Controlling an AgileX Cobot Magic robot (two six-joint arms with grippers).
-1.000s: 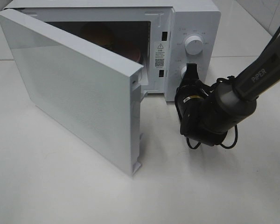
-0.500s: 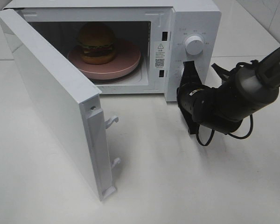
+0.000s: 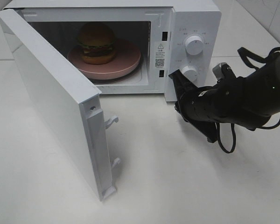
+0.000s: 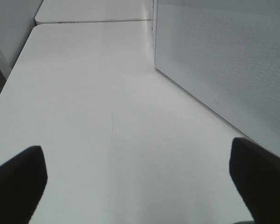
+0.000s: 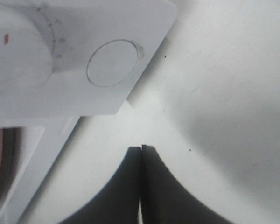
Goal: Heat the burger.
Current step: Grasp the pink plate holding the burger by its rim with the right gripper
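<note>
The door (image 3: 51, 102) of the microwave (image 3: 196, 18) stands swung wide to the left. Its latch edge, with two hooks, juts out over the table (image 3: 177, 186), leaving the cavity mouth unblocked. Inside, the burger (image 3: 97, 43) sits upright on a round pink plate (image 3: 128, 60), left of the plate's centre. Its long axis is vertical, with the glossy domed bun on top (frilly lettuce and dark patty beneath). The microwave is boxy and smooth white, and the door's outer face is finely dotted. The right hand (image 3: 173, 75) is clenched on nothing, its dark tips pressed together just beside the lower knob (image 3: 190, 73). The left hand (image 4: 137, 186) is released, fingers wide apart over bare white table near the door's dotted face.
</note>
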